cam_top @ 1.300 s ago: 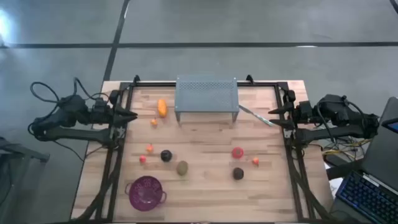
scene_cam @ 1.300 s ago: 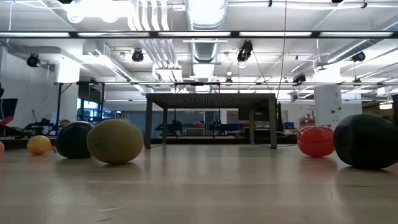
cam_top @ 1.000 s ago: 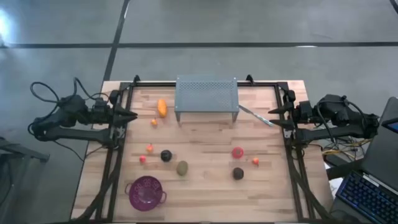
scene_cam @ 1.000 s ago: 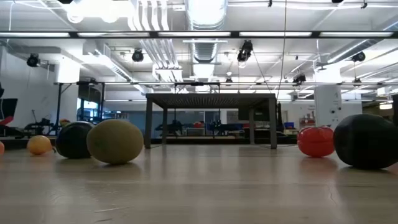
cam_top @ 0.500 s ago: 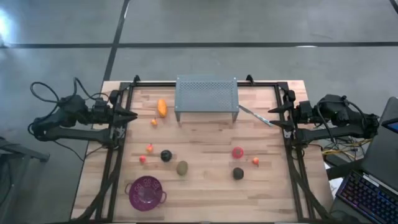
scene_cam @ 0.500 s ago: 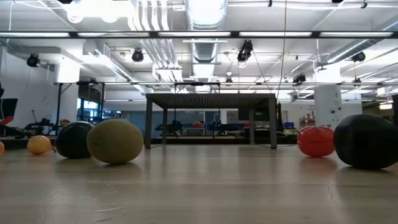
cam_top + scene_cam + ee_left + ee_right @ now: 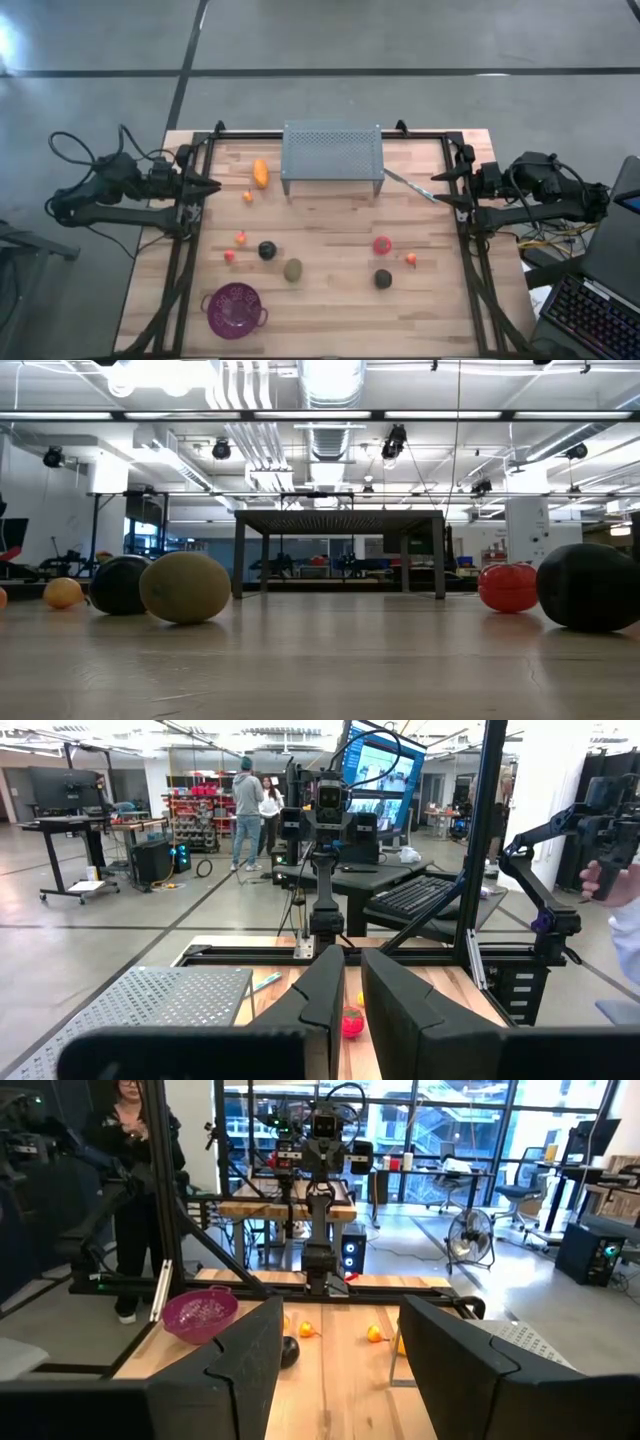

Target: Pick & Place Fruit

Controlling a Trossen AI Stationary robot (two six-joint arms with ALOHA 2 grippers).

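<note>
Left gripper (image 7: 208, 186) waits at the bench's (image 7: 330, 310) left edge, fingers nearly closed on nothing; right gripper (image 7: 438, 190) waits at the right edge, half open and empty. Fruit all lies loose on the bench, well apart from both: orange oblong (image 7: 261, 173) and small orange ball (image 7: 248, 197) nearest the left gripper, then red balls (image 7: 240, 238), black round (image 7: 267, 250) and brown-green oval (image 7: 293, 270) toward the front. Red ball (image 7: 382, 245), second black round (image 7: 383, 279) and tiny red ball (image 7: 411, 259) sit front-right, nearer the right gripper.
</note>
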